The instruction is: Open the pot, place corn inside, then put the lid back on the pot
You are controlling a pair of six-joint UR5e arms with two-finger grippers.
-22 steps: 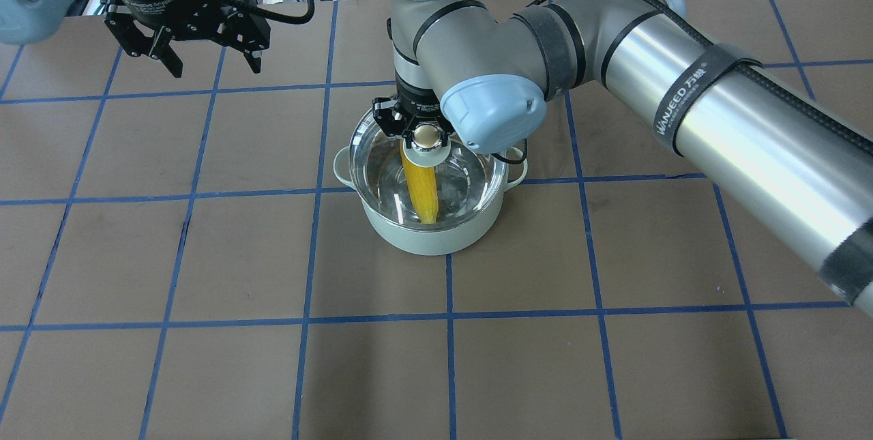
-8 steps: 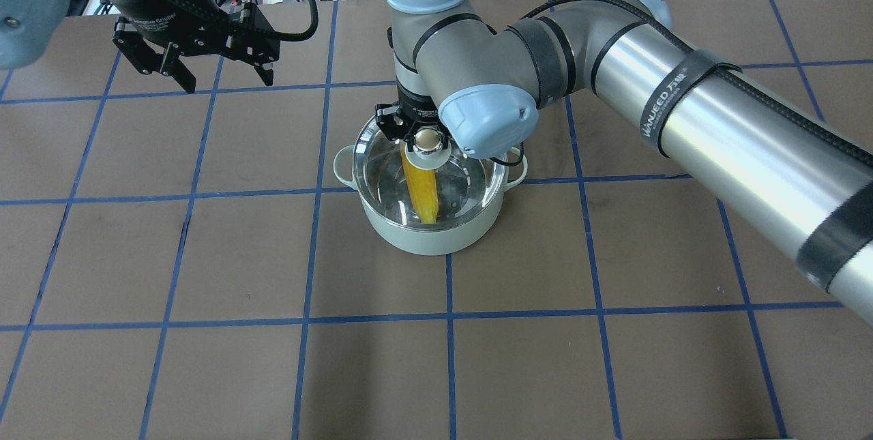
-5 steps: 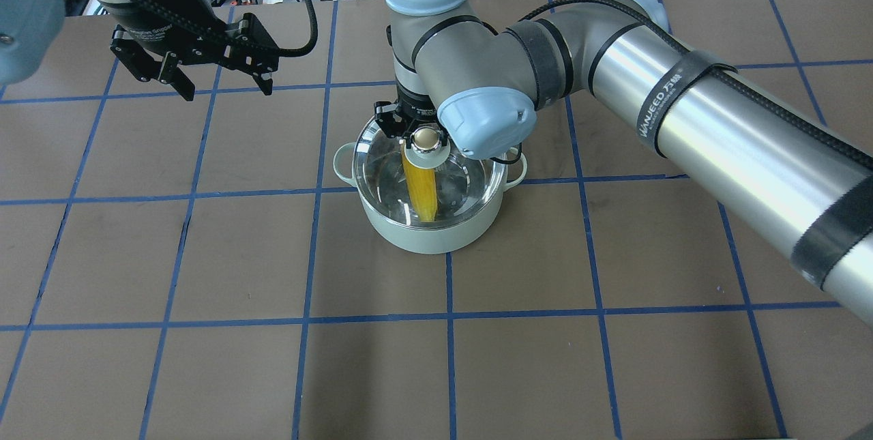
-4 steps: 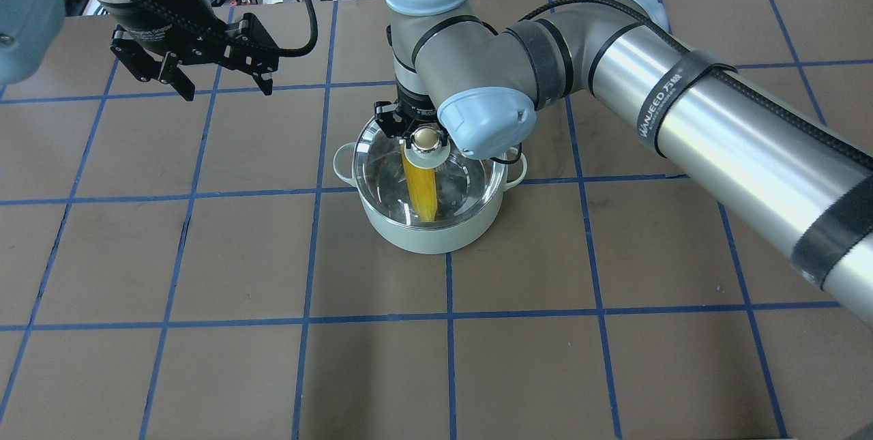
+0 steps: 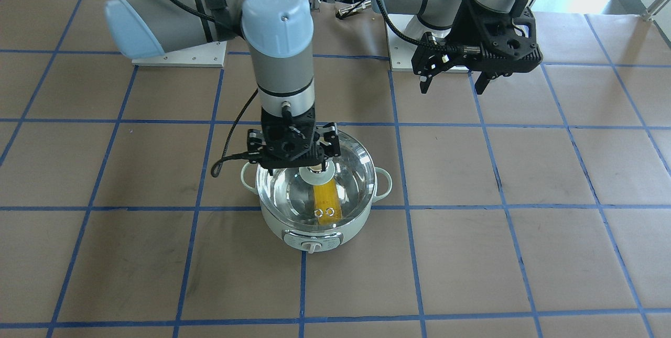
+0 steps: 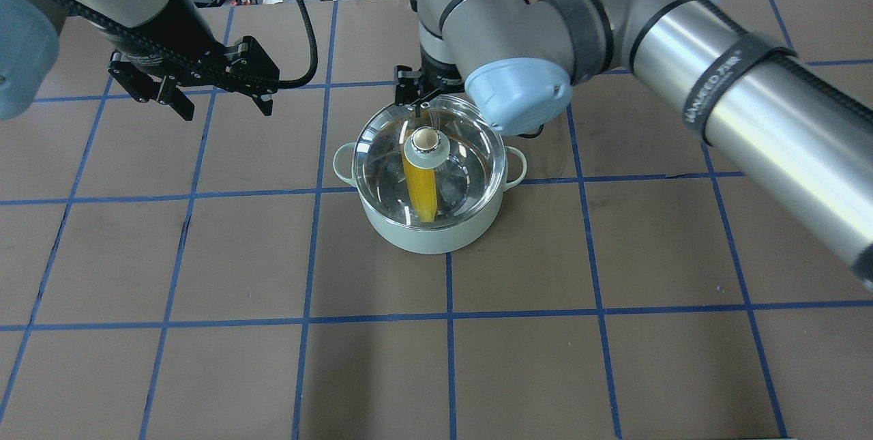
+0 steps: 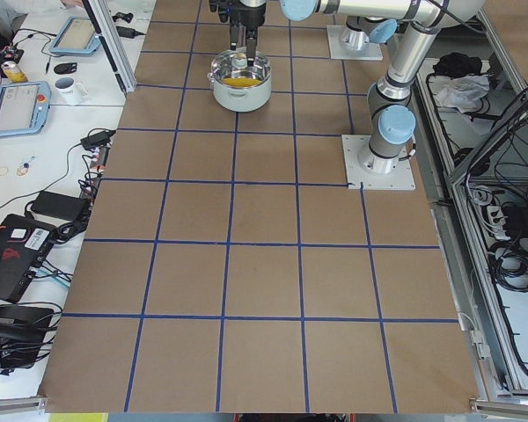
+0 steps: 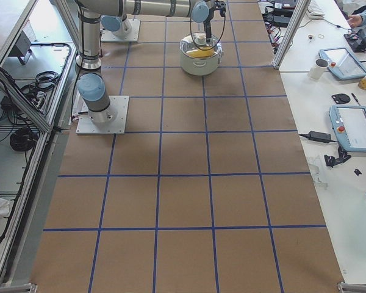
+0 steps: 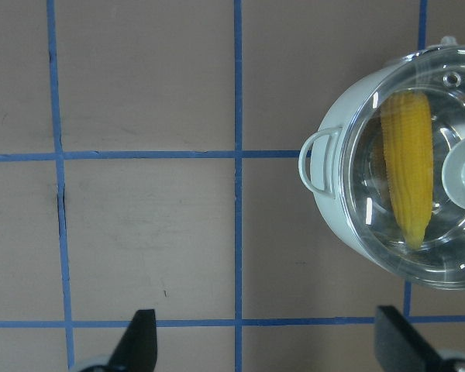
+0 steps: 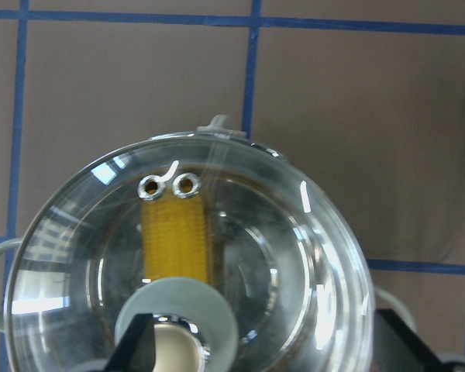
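My right gripper (image 10: 271, 341) hangs wide, empty, over clear round glass lid (image 6: 464, 153) seated on mint-green pot (image 6: 436, 239); yellow corn cob (image 6: 419, 187) inside. Lidding apparently done; next: lift clear.

White lettering reading "WANJEED" runs along a black strap (image 6: 728, 77) wrapped around the right arm's (image 6: 791, 129) silver forearm.

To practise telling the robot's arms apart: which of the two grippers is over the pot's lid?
The right gripper, open directly above the lid's knob. The left gripper, also open, hangs over the table, well clear of the pot.
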